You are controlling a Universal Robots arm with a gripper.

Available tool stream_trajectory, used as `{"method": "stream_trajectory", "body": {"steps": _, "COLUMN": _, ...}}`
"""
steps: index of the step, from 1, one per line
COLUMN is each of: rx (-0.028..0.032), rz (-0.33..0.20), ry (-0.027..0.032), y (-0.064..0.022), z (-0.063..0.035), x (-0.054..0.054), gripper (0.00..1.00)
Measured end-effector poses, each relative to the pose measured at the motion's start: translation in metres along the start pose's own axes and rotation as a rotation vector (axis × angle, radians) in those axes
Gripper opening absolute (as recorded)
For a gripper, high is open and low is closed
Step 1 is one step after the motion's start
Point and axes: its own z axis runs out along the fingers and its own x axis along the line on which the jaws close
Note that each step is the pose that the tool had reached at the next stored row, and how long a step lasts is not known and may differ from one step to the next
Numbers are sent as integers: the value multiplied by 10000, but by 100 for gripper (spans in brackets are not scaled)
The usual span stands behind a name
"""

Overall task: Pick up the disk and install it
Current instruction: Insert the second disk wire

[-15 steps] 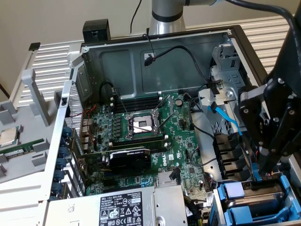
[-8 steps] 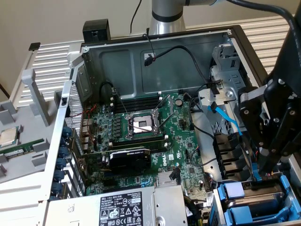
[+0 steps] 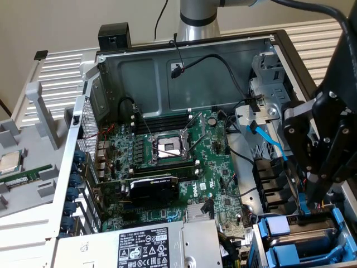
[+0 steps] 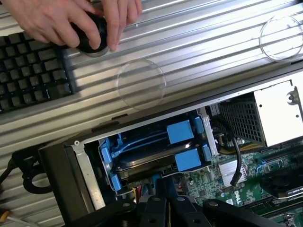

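disk (image 4: 156,163) sits in its blue carrier inside the drive bay (image 3: 301,245) at the case corner, seemingly seated or nearly so. gripper (image 3: 304,209), closed with nothing visibly held, presses at its edge; only final seating seems left.

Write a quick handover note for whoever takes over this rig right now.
Hand: shut, down at the drive bay at the exterior view's lower right.
Disk: in its blue carrier, lying in the bay of the open computer case.
Done: disk picked up and brought into the bay.
Left: whether it is fully seated cannot be told; confirm it.
Note: a person's hand rests on a black object beside the keyboard.
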Motion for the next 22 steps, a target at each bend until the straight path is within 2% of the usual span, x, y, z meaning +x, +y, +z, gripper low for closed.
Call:
{"method": "stream_trajectory", "body": {"steps": 6, "rx": -15, "rz": -1, "ry": 45, "y": -35, "z": 23, "x": -9, "gripper": 11}}
{"method": "stream_trajectory", "body": {"steps": 10, "rx": 0, "rz": -22, "ry": 100, "y": -36, "z": 61, "x": -4, "gripper": 11}}
{"method": "stream_trajectory", "body": {"steps": 15, "rx": 32, "rz": -68, "ry": 202, "y": -36, "z": 121, "x": 2, "gripper": 11}}
{"method": "stream_trajectory", "body": {"steps": 22, "rx": 37, "rz": -81, "ry": 220, "y": -42, "z": 157, "x": 8, "gripper": 11}}
